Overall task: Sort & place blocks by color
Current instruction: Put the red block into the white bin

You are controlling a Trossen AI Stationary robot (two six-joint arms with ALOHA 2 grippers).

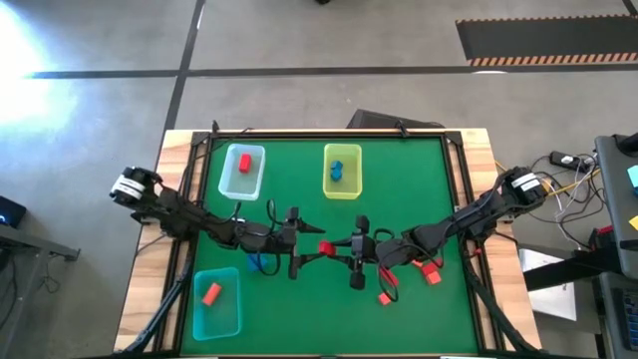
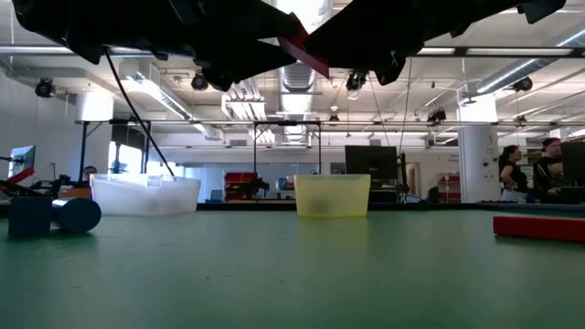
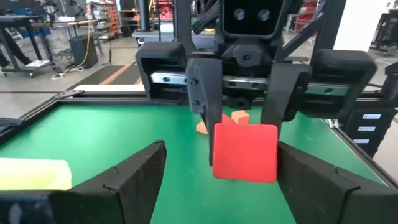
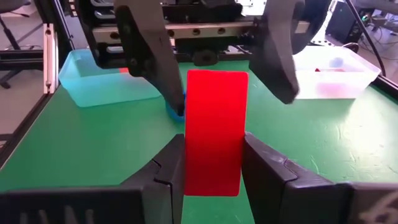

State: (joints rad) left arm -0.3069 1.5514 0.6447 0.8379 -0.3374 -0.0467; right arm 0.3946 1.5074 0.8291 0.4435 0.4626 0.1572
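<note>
A flat red block [image 4: 214,118] hangs in the air between my two grippers above the middle of the green mat [image 1: 399,199]. My right gripper [image 4: 214,158] is shut on it, also shown from the high view [image 1: 346,249]. My left gripper [image 3: 221,180] faces it from the table's left and is open. Its fingers [image 4: 149,56] stand on either side of the block's far end; I cannot tell whether they touch it. The block [image 3: 245,152] fills about the right half of the gap ahead of the left gripper [image 1: 302,245]. Loose red blocks [image 1: 431,269] and a blue block [image 1: 257,262] lie on the mat. My right gripper pinches the red block's near end [image 4: 214,177] between its two fingers [image 4: 171,168], which lie along the block's long sides. The fingers come level from the table's right. The block [image 2: 306,50] is lifted clear of the mat and sticks out forward toward the left gripper.
A pale tray [image 1: 242,172] with a red block and a yellow-green tray [image 1: 342,184] with blue blocks stand at the far side. A teal tray [image 1: 217,309] with an orange-red block is at the near left. Another red block [image 1: 384,297] lies near right. Raised frame edges [image 1: 454,199] border the mat.
</note>
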